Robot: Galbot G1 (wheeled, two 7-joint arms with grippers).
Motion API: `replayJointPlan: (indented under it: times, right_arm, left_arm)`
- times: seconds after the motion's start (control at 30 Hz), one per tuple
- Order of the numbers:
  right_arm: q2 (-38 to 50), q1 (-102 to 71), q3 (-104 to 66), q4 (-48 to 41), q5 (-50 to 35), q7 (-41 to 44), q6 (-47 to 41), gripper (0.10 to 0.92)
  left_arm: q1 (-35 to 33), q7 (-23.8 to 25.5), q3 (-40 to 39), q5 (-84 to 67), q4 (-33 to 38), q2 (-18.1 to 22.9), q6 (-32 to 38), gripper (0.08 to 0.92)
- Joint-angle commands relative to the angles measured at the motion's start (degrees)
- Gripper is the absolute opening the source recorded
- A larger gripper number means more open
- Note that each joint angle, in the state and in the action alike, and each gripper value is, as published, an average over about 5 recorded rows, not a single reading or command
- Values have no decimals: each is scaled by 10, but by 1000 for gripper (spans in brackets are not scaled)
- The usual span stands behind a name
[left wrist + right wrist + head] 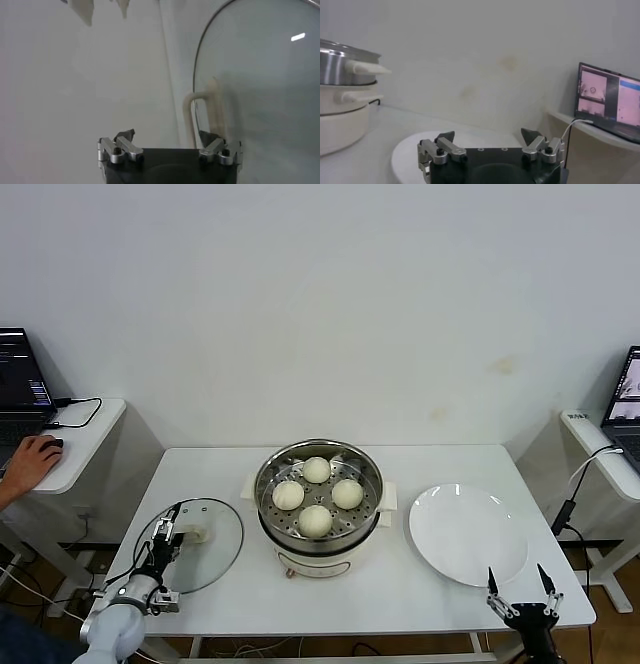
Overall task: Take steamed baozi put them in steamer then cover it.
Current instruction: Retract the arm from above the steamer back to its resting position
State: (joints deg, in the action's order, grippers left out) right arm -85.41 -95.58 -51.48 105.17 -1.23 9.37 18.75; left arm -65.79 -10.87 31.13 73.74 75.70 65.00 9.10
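Several off-white baozi (316,520) sit inside the shiny steel steamer (268,480) on its cream pot base at the table's middle. The clear glass cover (218,549) lies flat on the table to the steamer's left. My left gripper (172,529) is open at the cover's near-left edge, beside its cream handle (193,534). In the left wrist view the open gripper (167,137) has one fingertip (209,137) against the near end of the handle (201,107), with the cover's glass (260,90) beyond. My right gripper (520,589) is open and empty at the table's front right.
A flat white plate (467,534) lies right of the steamer, just beyond my right gripper (489,135). It also shows in the right wrist view (410,150), with the steamer (340,65) to one side. Side desks with laptops (20,389) flank the table; a person's hand (30,462) rests on the left desk.
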Motion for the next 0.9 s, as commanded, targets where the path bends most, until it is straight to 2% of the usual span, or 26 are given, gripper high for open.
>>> replayJointPlan:
  times: [0.03, 0.33, 0.63, 0.8, 0.9]
  right_arm:
    - [-1, 2, 1, -10, 6, 1, 4, 823]
    - [-1, 7, 5, -17, 7, 2, 4, 823]
    - [-2, 8, 8, -21, 11, 3, 5, 822]
    - [-1, 9, 15, -21, 14, 3, 5, 823]
    - [0, 8, 19, -18, 16, 3, 4, 823]
  left_arm:
    - [15, 1, -2, -20, -31, 3, 7, 802]
    - [25, -1, -3, -25, -48, 5, 13, 558]
    - [28, -31, 0, -38, -67, 8, 24, 298]
    - [11, -60, 7, -60, -38, 9, 25, 165]
    - [-10, -71, 17, -69, 8, 7, 14, 139]
